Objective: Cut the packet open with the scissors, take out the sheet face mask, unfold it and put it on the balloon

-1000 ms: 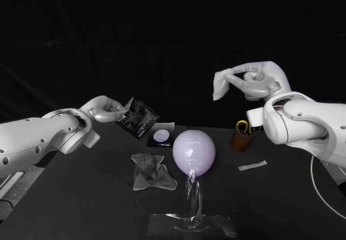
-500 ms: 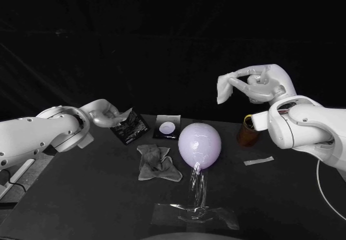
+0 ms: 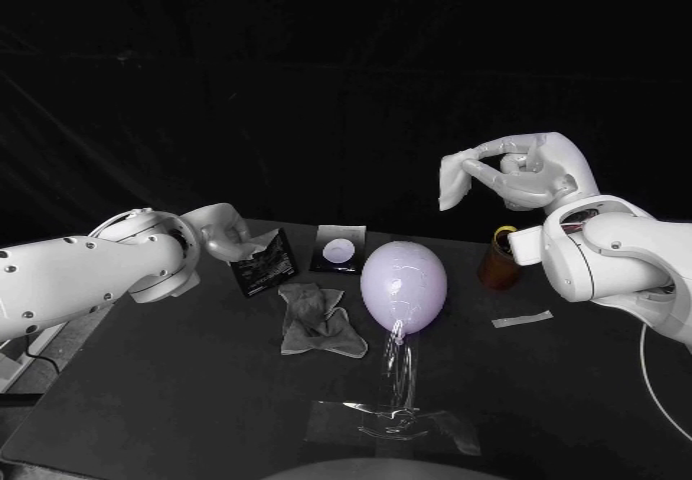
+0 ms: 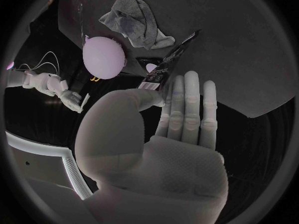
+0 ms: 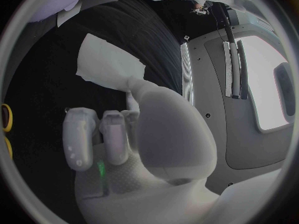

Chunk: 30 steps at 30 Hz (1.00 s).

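1. Black table (image 3: 159, 400) is carrying everything; it is matte and flat.
2. Balloon (image 3: 402, 286) is standing mid-table on a clear stand (image 3: 392, 425); it is pale lilac, smooth and egg-shaped.
3. Left hand (image 3: 219, 232) is holding the packet (image 3: 264, 262) to the balloon's left. The thumb is pressing one face near a corner; the index finger is on the other face, the outer fingers straight, apart and clear of it. The packet is dark, glossy, flat and tilted, hanging low. Can't tell if it is touching the table.
4. Right hand (image 3: 522, 175) is hovering high above the cup, pinching the sheet mask (image 3: 456, 182) between the thumb and index fingertip, the other fingers curled in. The mask is white and folded, hanging off the fingertips, well apart from the balloon.
5. Grey cloth (image 3: 317, 322) is lying crumpled between the packet and the stand.
6. Brown cup (image 3: 499, 268) is standing right of the balloon, holding scissors (image 3: 499, 234). The yellow handles are poking over the rim; the blades are hidden.
7. Black card (image 3: 340, 250) with a pale round mark is sitting behind the balloon.
8. Pale strip (image 3: 521, 319) is lying flat in front of the cup.
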### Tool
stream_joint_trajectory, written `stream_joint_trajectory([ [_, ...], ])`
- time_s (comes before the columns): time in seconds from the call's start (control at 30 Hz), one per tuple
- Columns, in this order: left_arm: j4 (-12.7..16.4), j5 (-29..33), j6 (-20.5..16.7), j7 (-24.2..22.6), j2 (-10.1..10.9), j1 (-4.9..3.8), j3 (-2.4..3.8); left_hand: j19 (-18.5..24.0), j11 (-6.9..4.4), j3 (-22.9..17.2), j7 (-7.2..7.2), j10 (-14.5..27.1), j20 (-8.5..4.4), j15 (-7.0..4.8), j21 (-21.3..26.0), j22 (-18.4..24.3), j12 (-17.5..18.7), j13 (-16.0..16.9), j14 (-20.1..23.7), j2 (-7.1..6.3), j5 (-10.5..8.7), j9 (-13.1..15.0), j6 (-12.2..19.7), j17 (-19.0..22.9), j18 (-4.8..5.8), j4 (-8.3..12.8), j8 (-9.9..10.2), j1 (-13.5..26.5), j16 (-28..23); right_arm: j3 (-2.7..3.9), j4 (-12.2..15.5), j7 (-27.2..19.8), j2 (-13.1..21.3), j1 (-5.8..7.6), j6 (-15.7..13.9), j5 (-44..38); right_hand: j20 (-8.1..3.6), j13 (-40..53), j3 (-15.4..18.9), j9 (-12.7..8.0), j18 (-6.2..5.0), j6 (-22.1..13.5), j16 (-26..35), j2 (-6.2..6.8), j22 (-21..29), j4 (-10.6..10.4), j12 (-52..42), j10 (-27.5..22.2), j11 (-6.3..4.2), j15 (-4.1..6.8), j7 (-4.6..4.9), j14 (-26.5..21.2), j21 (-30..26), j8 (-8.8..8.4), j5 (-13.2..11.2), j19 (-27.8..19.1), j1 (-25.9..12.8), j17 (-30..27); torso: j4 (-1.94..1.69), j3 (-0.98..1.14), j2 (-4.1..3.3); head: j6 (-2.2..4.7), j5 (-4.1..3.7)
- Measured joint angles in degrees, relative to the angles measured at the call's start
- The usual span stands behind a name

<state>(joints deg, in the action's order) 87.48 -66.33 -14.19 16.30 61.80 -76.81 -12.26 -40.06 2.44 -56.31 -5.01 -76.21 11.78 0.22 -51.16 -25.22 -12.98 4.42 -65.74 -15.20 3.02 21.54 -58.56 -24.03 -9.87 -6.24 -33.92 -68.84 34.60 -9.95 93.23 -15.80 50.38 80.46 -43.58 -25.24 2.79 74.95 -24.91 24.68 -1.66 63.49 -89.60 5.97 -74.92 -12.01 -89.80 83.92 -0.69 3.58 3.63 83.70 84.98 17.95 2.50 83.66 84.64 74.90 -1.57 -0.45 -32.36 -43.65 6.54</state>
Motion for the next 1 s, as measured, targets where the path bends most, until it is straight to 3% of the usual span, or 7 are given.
stream_joint_trajectory([
  [0.13, 1.45, -1.72, 0.39, 1.27, -0.55, 0.47, 0.0, -0.2, -0.2, 0.27, 0.19, -0.2, 0.2, 0.0, 0.0, 0.0, 0.0, 0.0, -0.01, -0.44, 0.01, 0.0, -0.21, -0.1, 0.03, 0.27, -0.05, 0.32, 0.0, -0.01, -0.07, 0.02, 0.01, -0.17, 0.11, -0.13, 0.0, 0.01, 0.0, -0.01, 0.0, -0.01, -0.2, 0.0, -0.02, 0.0, 0.0, 0.0, 0.0, 0.0, 0.01, 0.0, 0.0, 0.0, -0.08, 0.0, 0.0, 0.01, 0.03, 0.0, 0.0, -0.13, 0.01],
  [0.37, 2.67, -2.2, 2.25, 2.11, -2.1, 1.33, 0.0, -0.4, -0.4, 2.07, 0.67, -0.4, 0.41, 0.0, 1.58, 1.25, 0.2, 0.0, -0.01, -1.42, 0.04, 0.01, 0.63, -0.35, 0.07, 1.96, -2.14, 1.3, -0.01, -0.01, -0.29, 0.05, 0.06, -0.59, 0.4, -0.24, 0.02, 0.0, 0.01, -0.03, 0.0, 0.12, -0.2, 0.08, -0.03, 0.0, 0.02, 0.0, 0.0, 0.0, -0.12, 0.0, 0.0, 0.0, 0.16, -0.02, -0.08, 0.05, 0.04, 0.0, 0.05, -0.28, -0.15],
  [0.47, 3.17, -2.05, 3.36, 2.31, -2.57, 1.66, -0.04, -0.82, -0.25, 4.89, 0.61, -0.25, 0.82, 0.32, 3.36, 2.52, 0.55, 0.0, 0.31, -1.46, 0.16, 6.56, 1.27, -0.62, 0.1, 1.17, -2.43, 2.52, -0.39, -0.03, -0.28, 0.07, 0.12, -0.82, 0.55, -0.27, -0.07, -0.01, 0.01, -0.03, 0.0, 0.12, -0.2, 0.15, -0.03, 0.0, 0.08, 0.0, 0.0, 0.0, -0.12, 0.0, 0.0, -0.01, 0.17, 0.07, -0.15, 0.05, 0.06, 0.01, 0.05, -0.32, -0.26],
  [0.6, 3.85, -1.68, 4.59, 2.48, -2.91, 1.89, -0.08, -1.12, 0.17, 6.93, 0.61, 0.17, 1.12, 0.53, 4.53, 3.4, 0.83, -0.01, 0.55, -1.54, 0.07, 7.31, 1.27, -0.83, 0.11, 0.17, -1.82, 3.94, -0.64, -0.03, -0.26, 0.08, 0.21, -0.94, 0.69, -0.29, -0.13, -0.04, 0.01, -0.03, 0.0, 0.12, -0.19, 0.15, -0.02, 0.0, 0.11, 0.0, 0.0, 0.0, -0.12, 0.0, 0.0, -0.02, 0.17, 0.12, -0.15, 0.05, 0.07, 0.01, 0.04, -0.4, -0.44],
  [0.77, 4.83, -0.83, 5.93, 2.54, -3.3, 2.08, -0.11, -1.65, 0.34, 12.15, 0.61, 0.34, 1.66, 0.51, 6.53, 4.89, 0.83, 0.22, 0.75, -1.47, 0.08, 6.8, 1.27, -1.31, 0.13, -2.67, -0.97, 7.27, -0.66, -0.03, -0.27, 0.11, 0.23, -1.05, 0.85, -0.32, -0.13, -0.04, 0.02, -0.02, 0.0, 0.11, -0.16, 0.23, -0.01, 0.0, 0.17, -0.01, 0.0, 0.0, -0.13, 0.0, 0.0, -0.07, 0.16, 0.12, -0.22, 0.05, 0.07, 0.01, 0.02, -0.49, -0.77],
  [1.0, 5.35, 0.38, 6.15, 2.44, -3.72, 2.16, -0.12, -3.84, 0.12, 24.06, 0.35, 0.56, 1.38, 0.42, 9.34, 7.24, 0.83, 0.92, 0.85, -0.71, 0.08, 5.85, 0.18, -2.24, 0.16, -9.92, 0.9, 7.69, -0.66, -0.03, -0.28, 0.15, 0.25, -1.17, 1.04, -0.35, -0.12, -0.02, -0.16, 0.01, 0.0, 0.09, -0.09, 0.36, 0.02, 0.17, -0.01, -0.09, 0.1, 0.0, -0.14, 0.0, -0.01, -0.14, 0.15, 0.12, -0.36, 0.04, 0.03, 0.01, 0.04, -0.47, -1.28],
])
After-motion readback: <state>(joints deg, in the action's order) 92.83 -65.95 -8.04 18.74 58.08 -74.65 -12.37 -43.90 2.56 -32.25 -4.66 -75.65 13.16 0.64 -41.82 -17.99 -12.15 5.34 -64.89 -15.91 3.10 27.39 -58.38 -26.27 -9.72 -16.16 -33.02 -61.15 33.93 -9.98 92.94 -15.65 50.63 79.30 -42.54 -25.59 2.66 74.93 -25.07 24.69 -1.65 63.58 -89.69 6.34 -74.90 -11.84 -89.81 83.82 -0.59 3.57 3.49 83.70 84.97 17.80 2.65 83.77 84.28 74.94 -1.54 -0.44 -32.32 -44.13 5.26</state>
